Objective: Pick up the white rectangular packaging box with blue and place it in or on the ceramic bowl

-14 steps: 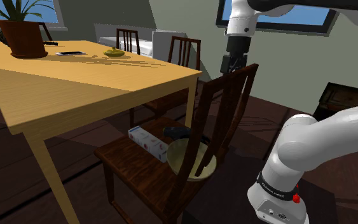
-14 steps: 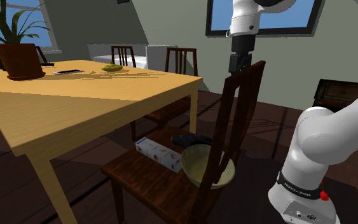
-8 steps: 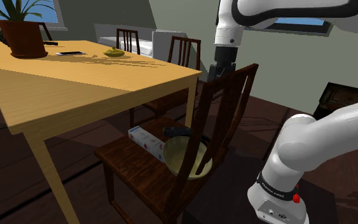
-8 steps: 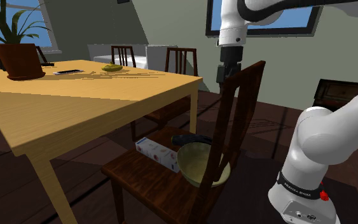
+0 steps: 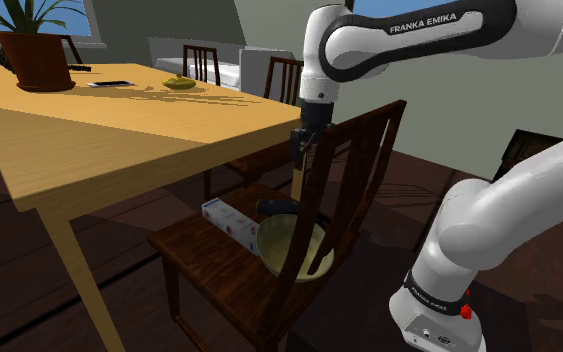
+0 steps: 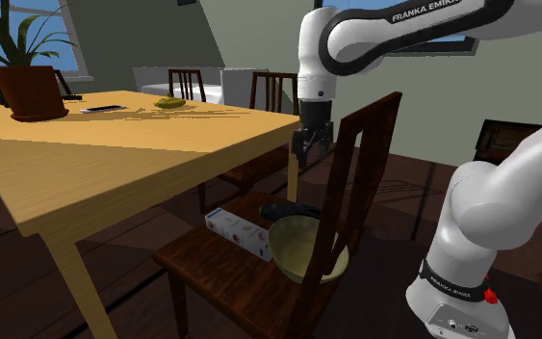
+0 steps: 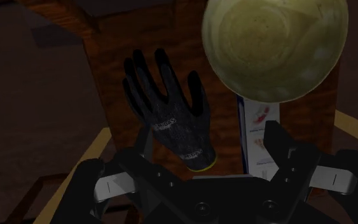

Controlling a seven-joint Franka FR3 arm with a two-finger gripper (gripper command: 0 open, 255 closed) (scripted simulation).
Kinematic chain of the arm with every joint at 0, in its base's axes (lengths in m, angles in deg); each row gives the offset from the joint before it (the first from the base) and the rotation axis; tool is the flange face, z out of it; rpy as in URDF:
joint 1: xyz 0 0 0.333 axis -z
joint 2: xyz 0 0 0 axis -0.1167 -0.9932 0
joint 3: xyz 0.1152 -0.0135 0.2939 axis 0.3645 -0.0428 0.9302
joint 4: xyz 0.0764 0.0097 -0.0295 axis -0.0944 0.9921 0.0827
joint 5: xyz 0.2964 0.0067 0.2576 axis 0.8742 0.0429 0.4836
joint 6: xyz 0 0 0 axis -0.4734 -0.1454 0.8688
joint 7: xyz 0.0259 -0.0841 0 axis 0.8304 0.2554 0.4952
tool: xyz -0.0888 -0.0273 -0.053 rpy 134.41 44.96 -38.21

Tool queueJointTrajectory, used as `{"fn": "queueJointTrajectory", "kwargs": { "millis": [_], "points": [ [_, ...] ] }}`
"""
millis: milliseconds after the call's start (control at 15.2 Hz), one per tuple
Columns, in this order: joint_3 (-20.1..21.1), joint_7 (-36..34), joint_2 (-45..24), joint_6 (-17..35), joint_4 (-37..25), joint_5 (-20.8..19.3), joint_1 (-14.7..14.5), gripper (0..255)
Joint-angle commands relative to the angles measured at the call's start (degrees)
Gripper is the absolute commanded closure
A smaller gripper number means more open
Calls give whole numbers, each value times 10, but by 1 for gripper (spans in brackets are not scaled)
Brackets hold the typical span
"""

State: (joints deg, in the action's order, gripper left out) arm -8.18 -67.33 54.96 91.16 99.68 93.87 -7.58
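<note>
Chair seat (image 6: pixel 211 268) bears box (image 6: pixel 235 229) (beside bowl (image 6: pixel 302 248)), well below the tool (image 6: pixel 311 152).

Shoulder view: beside the arm (image 5: pixel 469 230), facing down past the chair (image 5: pixel 214 258) to the table (image 5: pixel 119 125)
Second exterior view: nearly the same standpoint and facing
Wrist view: close above, looking down
Shared: chair seat, bowl (image 7: pixel 274 48)

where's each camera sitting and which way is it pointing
Shoulder view: beside and behind the robot's base, looking down over the chair and table; the arm and gripper show.
Second exterior view: nearly the same spot and heading; arm and gripper show too.
Wrist view: on the hand, looking down at the chair seat with glove, bowl and box; its open black fingers show.
Shared: both exterior views hold the chair, bowl, box and table.
</note>
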Motion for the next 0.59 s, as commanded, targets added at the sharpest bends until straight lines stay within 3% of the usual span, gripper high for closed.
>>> {"fn": "queueJointTrajectory", "kwargs": {
  "millis": [0, 528],
  "points": [
    [15, -17, -35, 43, 3, 5, -3, 0],
    [65, -88, -193, 178, -34, -2, -9, 0]
  ]
}}
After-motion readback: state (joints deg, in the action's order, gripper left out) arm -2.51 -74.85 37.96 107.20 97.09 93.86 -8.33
